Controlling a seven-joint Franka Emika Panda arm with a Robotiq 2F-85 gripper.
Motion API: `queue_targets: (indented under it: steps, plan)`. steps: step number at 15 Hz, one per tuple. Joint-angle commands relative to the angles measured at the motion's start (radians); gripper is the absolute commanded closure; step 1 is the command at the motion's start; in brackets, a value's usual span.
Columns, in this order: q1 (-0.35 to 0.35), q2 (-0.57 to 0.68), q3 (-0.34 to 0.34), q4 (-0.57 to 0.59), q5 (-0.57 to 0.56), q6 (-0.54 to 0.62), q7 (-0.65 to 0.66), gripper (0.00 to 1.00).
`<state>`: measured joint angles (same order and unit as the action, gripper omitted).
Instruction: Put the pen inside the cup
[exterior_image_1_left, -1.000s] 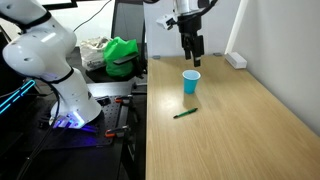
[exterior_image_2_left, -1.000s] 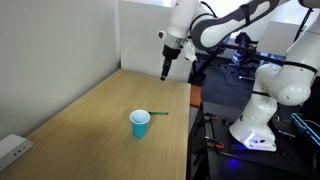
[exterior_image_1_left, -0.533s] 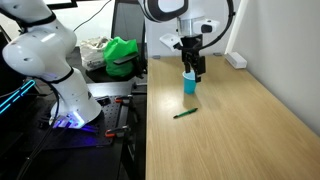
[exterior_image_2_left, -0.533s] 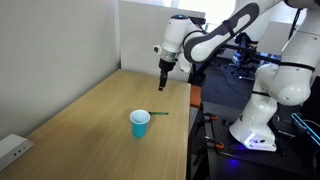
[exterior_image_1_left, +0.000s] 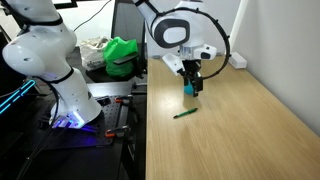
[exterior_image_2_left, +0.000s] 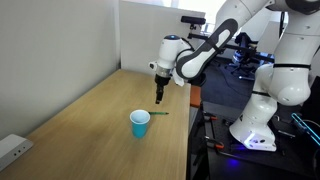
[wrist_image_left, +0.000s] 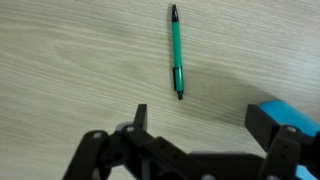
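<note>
The pen (wrist_image_left: 176, 52) lay flat on the table (exterior_image_2_left: 90, 110), close beside the cup (exterior_image_2_left: 140, 123) but outside it — so the gripper (wrist_image_left: 205, 120) hung above, jaws spread wide and empty, apparently lining up to straddle its thin shaft

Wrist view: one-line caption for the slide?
Open gripper above the wooden table, green pen lying flat ahead, blue cup at the right edge.
</note>
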<state>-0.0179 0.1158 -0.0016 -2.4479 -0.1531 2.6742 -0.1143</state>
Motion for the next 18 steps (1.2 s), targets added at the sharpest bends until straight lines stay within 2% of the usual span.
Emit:
queue_targets:
  steps: [1, 5, 18]
  plan:
    - [-0.021, 0.078, 0.008, 0.016, 0.078, 0.077, -0.097, 0.00]
    - [-0.046, 0.142, 0.019, 0.027, 0.124, 0.101, -0.161, 0.00]
    - [-0.053, 0.263, 0.006, 0.092, 0.076, 0.089, -0.156, 0.00]
